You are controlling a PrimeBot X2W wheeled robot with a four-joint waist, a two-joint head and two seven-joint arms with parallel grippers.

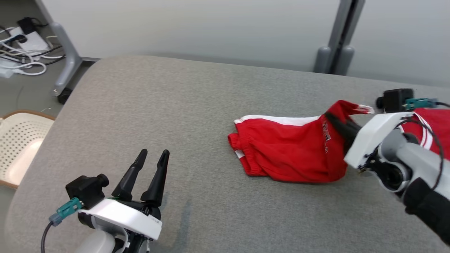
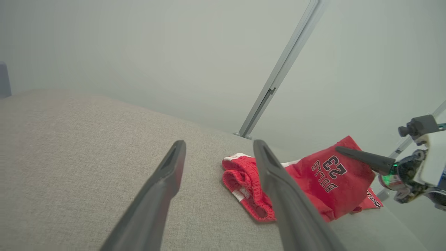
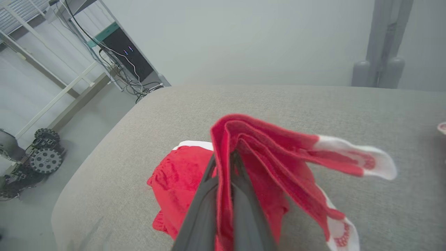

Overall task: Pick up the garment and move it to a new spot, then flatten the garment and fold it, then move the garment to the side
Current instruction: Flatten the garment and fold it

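A red garment [image 1: 288, 151], shorts with white trim and a printed number, lies on the grey padded table [image 1: 175, 105], right of the middle. My right gripper [image 1: 332, 117] is shut on the right end and holds that end raised, while the waistband end rests on the table. In the right wrist view the red cloth [image 3: 264, 153] drapes over both sides of the closed right gripper [image 3: 223, 157]. The left wrist view shows the garment [image 2: 324, 184] beyond my open left gripper [image 2: 219, 143]. My left gripper [image 1: 154, 153] stands open and empty near the table's front left, well apart from the garment.
More red cloth with white stripes [image 1: 434, 126] lies at the right edge behind my right arm. A white perforated basket [image 1: 17, 147] stands off the table's left side. Cables [image 1: 21, 52] and a grey frame leg [image 1: 66, 59] are at far left; a grey post [image 1: 334, 52] stands behind.
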